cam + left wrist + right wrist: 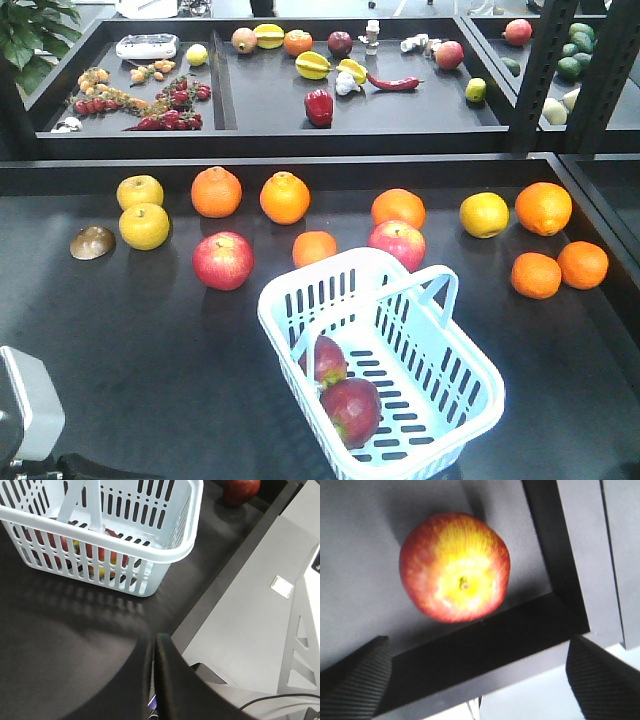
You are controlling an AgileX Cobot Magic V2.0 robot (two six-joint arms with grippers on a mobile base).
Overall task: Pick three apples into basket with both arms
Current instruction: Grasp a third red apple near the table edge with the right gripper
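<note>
Basket (470, 385): no txt or brand legible.
Fruit, bench (120, 340): no labels or nos.
Pale tag on grey floor (282, 586): blank, nothing readable.

From my console: the basket (400, 300) sits near the front of the table (120, 340), two apples (350, 408) inside it, touching. Behind it runs a row of loose fruit (285, 197). In the right wrist view, a third apple (455, 567) lies in the table's corner against the rim (485, 645).

L fingers (165, 680) smooth blk | R fingers (357, 680) blk, ribbed pads
</note>
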